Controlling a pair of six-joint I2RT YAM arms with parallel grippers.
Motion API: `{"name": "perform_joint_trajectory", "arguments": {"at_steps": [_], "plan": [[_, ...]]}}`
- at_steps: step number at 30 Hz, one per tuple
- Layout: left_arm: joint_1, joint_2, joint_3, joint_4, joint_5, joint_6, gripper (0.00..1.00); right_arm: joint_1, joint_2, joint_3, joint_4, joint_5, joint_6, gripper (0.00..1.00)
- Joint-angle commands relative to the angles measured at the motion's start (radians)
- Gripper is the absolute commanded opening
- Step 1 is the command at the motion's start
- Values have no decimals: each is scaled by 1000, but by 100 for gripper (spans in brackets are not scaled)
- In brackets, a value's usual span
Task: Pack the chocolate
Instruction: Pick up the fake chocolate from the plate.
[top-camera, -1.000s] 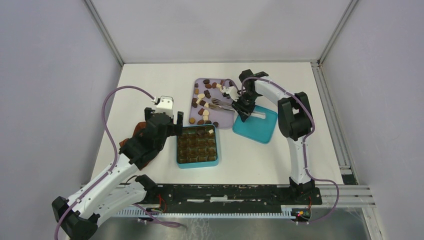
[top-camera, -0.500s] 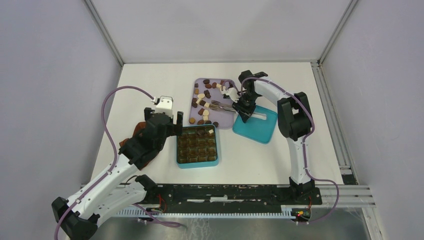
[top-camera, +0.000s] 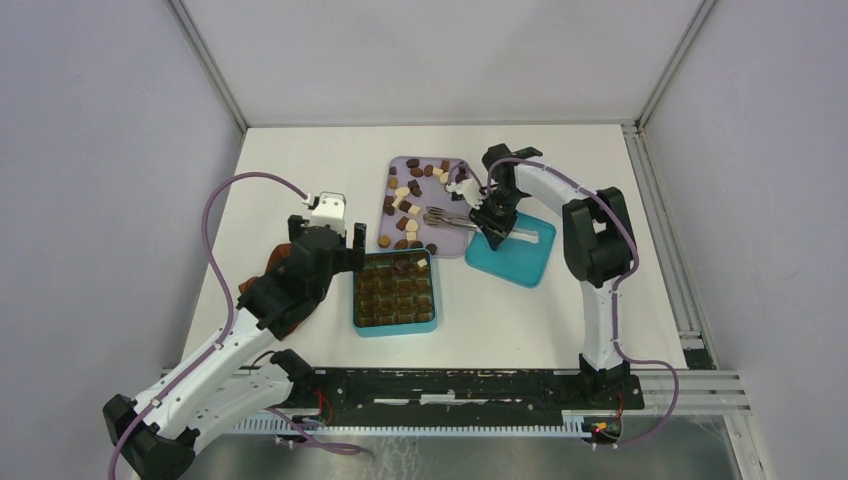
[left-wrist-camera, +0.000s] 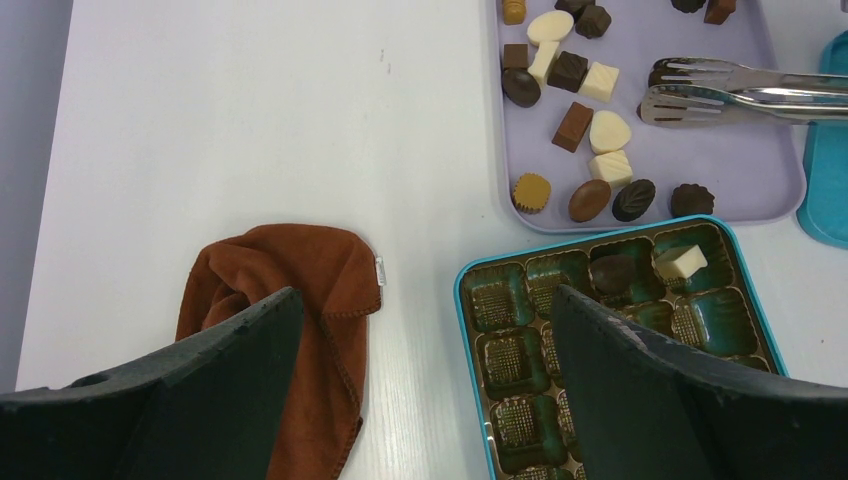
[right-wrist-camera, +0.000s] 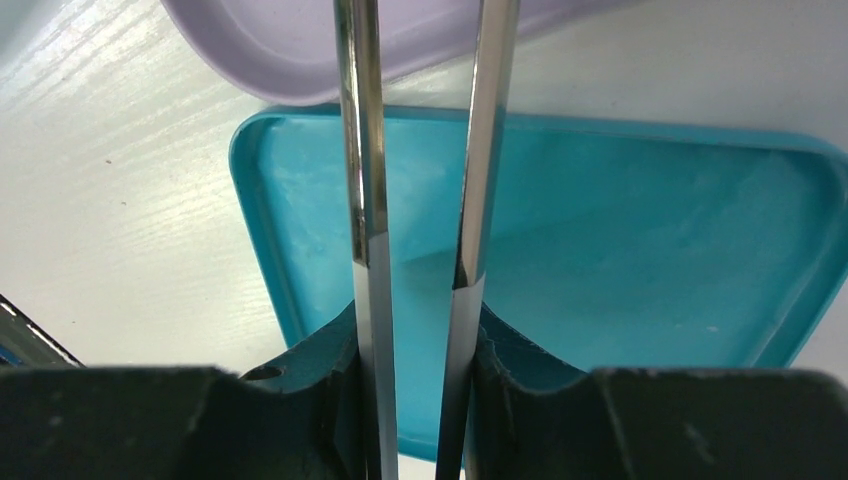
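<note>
Several chocolate pieces, dark, mid brown and cream, lie on a lavender tray. In the left wrist view the chocolate fills the tray's left half. My right gripper is shut on metal tongs, with both arms of the tongs pinched between my jaws. The tong tips hover close together over the tray; a piece between them cannot be made out. The teal box holds a dark piece and a white piece. My left gripper hangs open and empty at the box's left edge.
A teal lid lies right of the tray, under my right wrist. A reddish-brown cloth is crumpled left of the box, partly under my left finger. Grey walls enclose the table on three sides.
The right gripper has squeezed the tongs a little tighter and shifted slightly right and nearer with them. The left arm has not moved.
</note>
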Motion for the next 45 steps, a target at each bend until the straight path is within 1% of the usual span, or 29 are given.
{"name": "perform_joint_trajectory", "arguments": {"at_steps": [1, 20, 29, 37, 45], "plan": [[4, -7, 1, 42, 10, 47, 98, -10, -80, -21, 27, -26, 6, 11], [6, -11, 0, 41, 4, 47, 98, -18, -166, -65, 43, -86, 5, 10], [6, -12, 0, 41, 0, 47, 98, -8, -240, -109, 45, -140, 0, 10], [6, -43, -3, 42, -16, 49, 98, 53, -308, -152, 41, -169, -10, 11], [7, -69, -7, 47, -46, 49, 99, 175, -347, -188, 40, -183, -22, 11]]}}
